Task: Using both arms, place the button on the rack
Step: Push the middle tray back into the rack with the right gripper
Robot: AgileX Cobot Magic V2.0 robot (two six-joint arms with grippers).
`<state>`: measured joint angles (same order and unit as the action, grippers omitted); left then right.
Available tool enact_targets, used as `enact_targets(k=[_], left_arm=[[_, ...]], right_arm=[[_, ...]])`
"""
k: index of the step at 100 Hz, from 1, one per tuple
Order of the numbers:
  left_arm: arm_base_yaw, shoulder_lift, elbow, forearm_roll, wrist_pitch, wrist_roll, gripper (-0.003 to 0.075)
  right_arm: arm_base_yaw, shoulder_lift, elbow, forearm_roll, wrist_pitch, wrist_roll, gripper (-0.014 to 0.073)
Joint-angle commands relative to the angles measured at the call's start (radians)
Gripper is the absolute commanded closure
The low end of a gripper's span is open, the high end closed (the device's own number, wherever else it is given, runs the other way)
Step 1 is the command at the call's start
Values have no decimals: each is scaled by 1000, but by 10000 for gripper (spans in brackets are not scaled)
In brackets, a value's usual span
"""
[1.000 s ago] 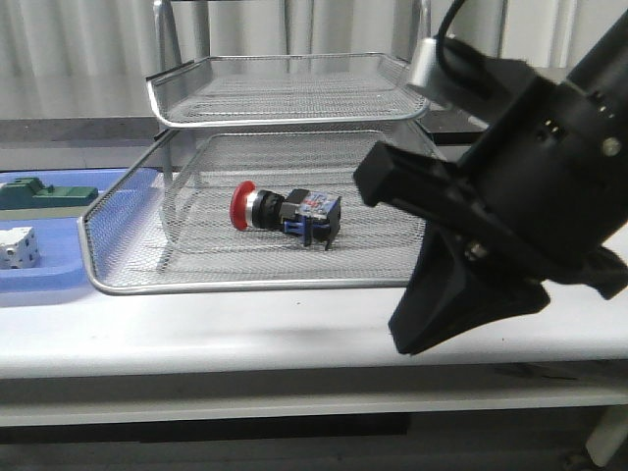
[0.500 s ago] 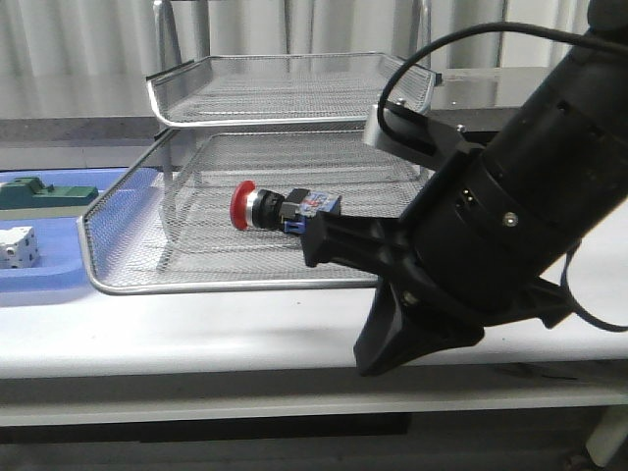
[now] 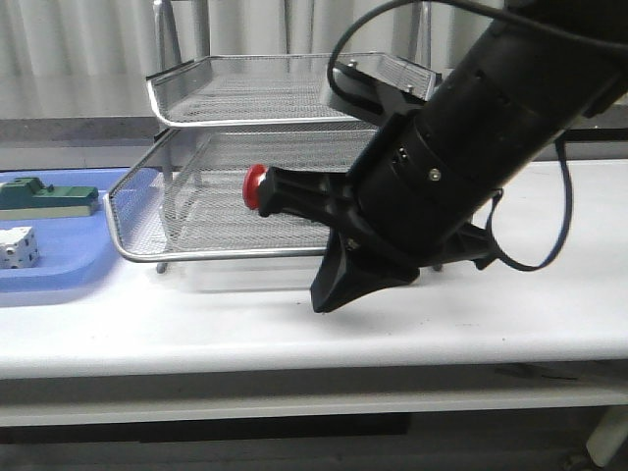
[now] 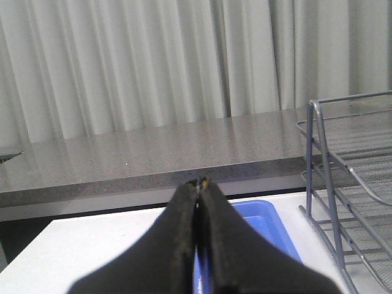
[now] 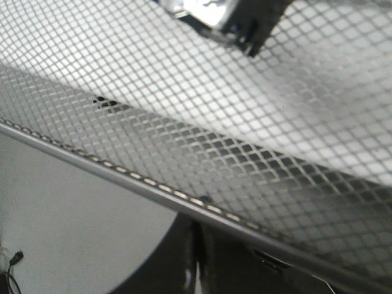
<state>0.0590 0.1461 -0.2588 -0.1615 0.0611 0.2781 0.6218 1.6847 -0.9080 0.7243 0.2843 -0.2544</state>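
Observation:
The button (image 3: 255, 186) lies on its side in the lower mesh tray (image 3: 147, 221) of the silver wire rack (image 3: 285, 93); only its red head shows, the rest is behind my right arm. My right gripper (image 3: 322, 299) is shut and empty, its tips against the front rim of that tray. In the right wrist view the shut fingers (image 5: 199, 245) meet the tray rim (image 5: 153, 187), and a blurred part of the button (image 5: 214, 15) shows through the mesh. My left gripper (image 4: 199, 182) is shut and empty, held out of the front view, pointing level towards the blue tray (image 4: 263, 220), left of the rack (image 4: 343, 177).
A flat blue plastic tray (image 3: 59, 275) lies left of the rack with a green block (image 3: 49, 196) and a white dotted cube (image 3: 18, 247) in it. The white table's front edge (image 3: 196, 358) runs below my right arm.
My right arm has moved left and forward against the lower tray's rim. The tray has slid back into the rack, carrying the button with it.

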Motion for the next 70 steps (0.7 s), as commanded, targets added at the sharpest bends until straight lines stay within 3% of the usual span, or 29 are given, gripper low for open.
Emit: enact_targets(k=[1, 70], left_arm=[[1, 11, -26, -12, -79, -10, 741], [1, 11, -26, -12, -79, -10, 741]], right_arm=[[-6, -3, -68, -23, -44, -15, 660], [-135, 129, -301, -90, -37, -16, 660]])
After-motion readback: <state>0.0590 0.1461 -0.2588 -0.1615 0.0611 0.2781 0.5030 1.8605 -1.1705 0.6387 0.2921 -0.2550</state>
